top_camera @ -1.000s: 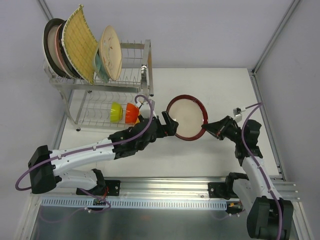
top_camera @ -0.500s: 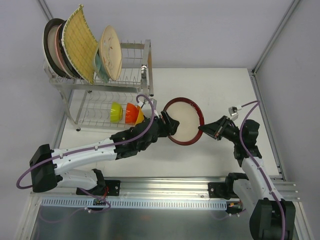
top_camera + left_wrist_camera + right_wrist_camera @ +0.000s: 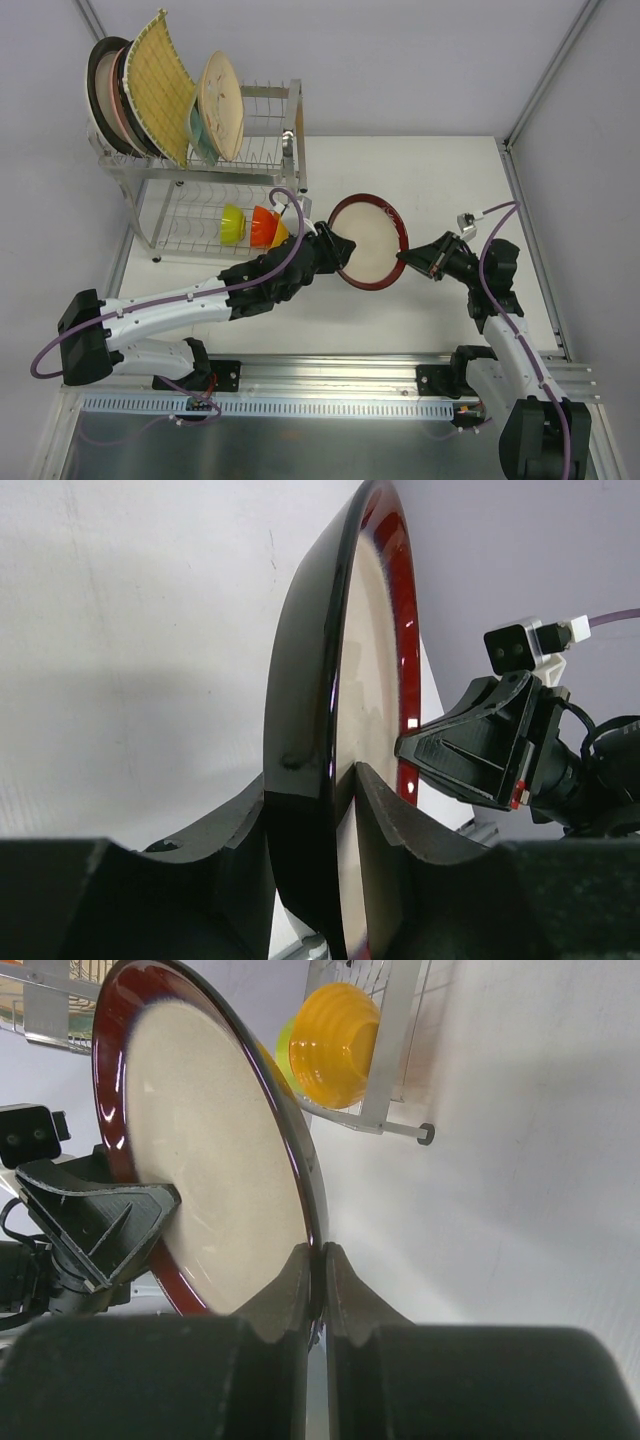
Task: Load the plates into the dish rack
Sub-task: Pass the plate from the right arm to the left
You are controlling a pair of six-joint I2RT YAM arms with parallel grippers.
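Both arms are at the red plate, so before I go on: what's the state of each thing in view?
Red plate: face up at a tilt, held at opposite rims by both grippers.
Left gripper: shut on red plate.
Right gripper: shut on red plate.
Racked plates: upright in top tier of rack.
Bowls: in rack's lower tier.

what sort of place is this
Likely a robot lab bench, not a kitchen: plain white table, aluminium base rail, left end effector and right end effector flanking one red-rimmed round plate beside a silver wire dish rack.
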